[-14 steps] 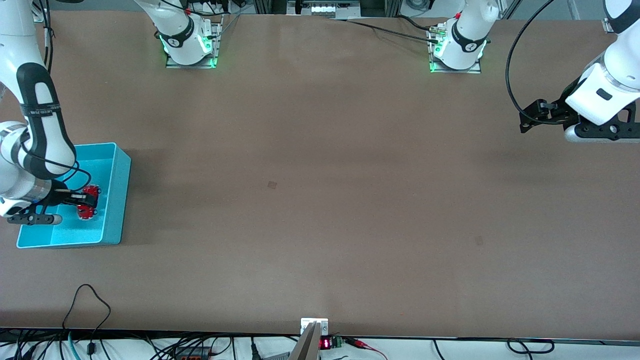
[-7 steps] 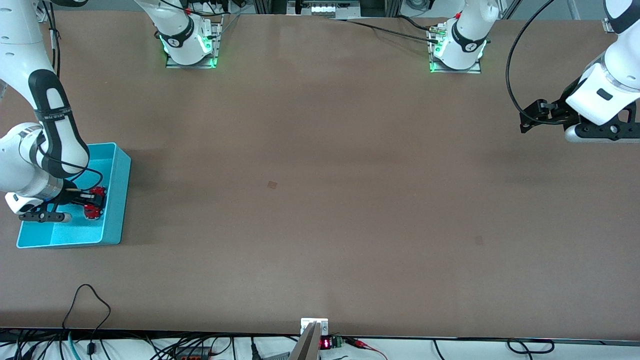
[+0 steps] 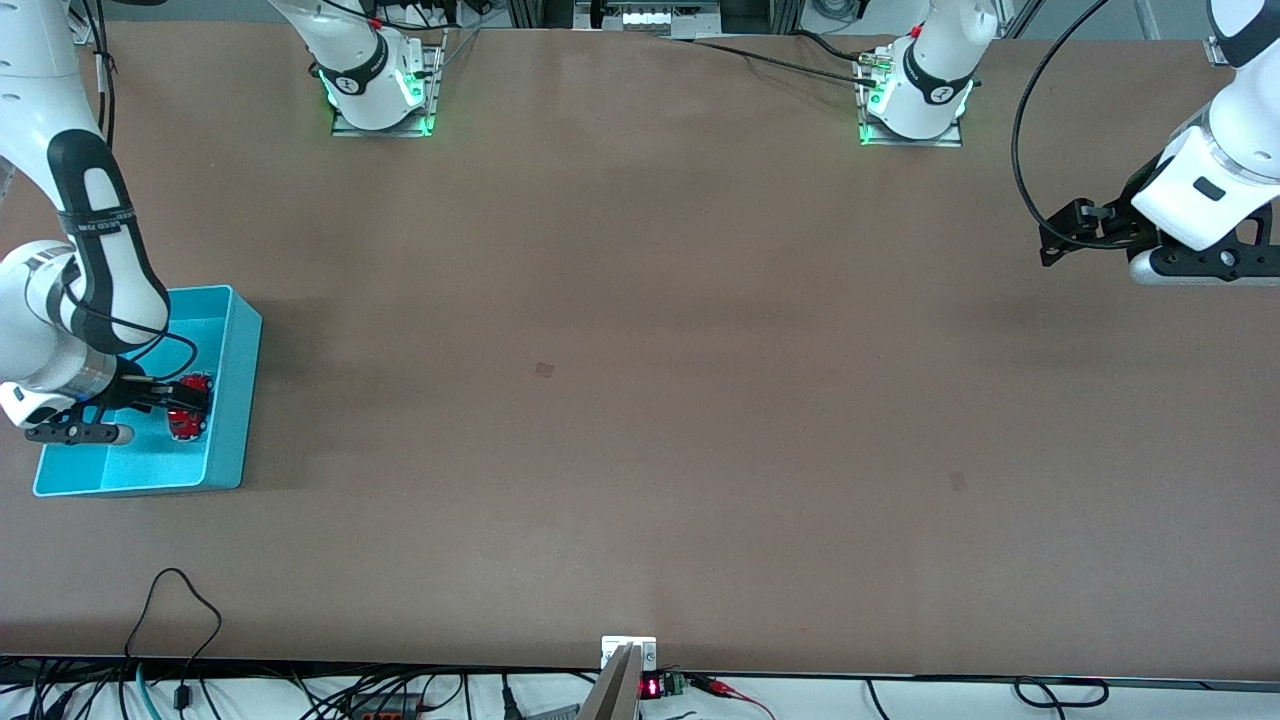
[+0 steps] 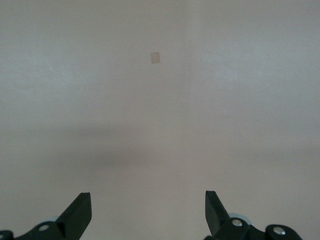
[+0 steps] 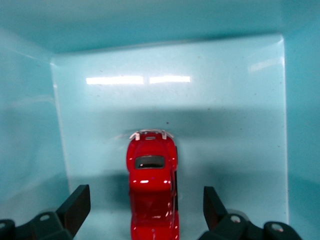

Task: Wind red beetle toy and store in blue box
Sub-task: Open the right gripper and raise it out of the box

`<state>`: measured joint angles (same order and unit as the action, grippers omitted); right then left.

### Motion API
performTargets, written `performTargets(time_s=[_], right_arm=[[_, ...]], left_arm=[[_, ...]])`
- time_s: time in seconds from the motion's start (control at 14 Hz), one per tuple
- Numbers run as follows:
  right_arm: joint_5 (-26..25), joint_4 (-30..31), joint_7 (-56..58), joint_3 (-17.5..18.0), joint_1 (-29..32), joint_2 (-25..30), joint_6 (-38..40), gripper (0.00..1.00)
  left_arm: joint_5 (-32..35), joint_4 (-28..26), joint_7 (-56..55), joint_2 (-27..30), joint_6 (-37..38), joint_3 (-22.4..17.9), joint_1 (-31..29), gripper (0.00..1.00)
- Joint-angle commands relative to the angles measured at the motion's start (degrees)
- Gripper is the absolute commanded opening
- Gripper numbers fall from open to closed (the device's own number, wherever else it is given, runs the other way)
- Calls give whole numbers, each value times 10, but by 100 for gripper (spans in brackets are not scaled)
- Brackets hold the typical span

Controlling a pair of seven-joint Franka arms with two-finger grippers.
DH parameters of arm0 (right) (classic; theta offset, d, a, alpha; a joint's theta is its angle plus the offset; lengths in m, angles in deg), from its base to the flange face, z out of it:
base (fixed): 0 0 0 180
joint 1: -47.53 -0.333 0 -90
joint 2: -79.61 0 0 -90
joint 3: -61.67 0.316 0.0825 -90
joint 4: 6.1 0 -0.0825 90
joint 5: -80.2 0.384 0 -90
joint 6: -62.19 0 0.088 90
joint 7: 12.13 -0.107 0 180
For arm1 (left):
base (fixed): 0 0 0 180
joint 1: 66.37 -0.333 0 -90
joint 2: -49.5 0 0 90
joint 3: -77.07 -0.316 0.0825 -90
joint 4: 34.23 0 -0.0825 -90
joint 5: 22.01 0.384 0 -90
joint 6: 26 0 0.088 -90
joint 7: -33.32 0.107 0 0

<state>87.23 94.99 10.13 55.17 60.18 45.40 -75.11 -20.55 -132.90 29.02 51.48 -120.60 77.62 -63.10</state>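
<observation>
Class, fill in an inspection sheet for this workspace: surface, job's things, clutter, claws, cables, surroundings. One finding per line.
Surface: brown table, with two small faint square marks.
Job's things: red toy sits on the floor of the blue box, at the right arm's end of the table.
Clutter: nothing seen.
Claws: right claw open, fingers astride the toy without touching it; left claw open, empty, waiting over bare table at the left arm's end.
Cables: black cable loops to the left arm; loose cables along the table edge nearest the camera.
Surroundings: both bases glow green.
</observation>
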Motion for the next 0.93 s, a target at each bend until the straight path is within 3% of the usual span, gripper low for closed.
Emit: performTargets(time_s=[0.0, 0.29, 0.5, 0.72, 0.86], right_arm=[[11, 9, -13, 2, -23, 67, 51, 100], [8, 3, -35, 1, -58, 157, 127, 100], [8, -69, -48, 2, -79, 196, 251, 100], [-3, -143, -173, 1, -119, 202, 372, 100], [-13, -161, -207, 1, -129, 225, 424, 100]], left_arm=[[-4, 15, 10, -4, 11, -1, -1, 100], [-4, 15, 10, -4, 11, -1, -1, 100], [-4, 15, 11, -4, 11, -1, -1, 100], [-4, 15, 10, -4, 11, -1, -1, 100], [-4, 15, 10, -4, 11, -1, -1, 100]])
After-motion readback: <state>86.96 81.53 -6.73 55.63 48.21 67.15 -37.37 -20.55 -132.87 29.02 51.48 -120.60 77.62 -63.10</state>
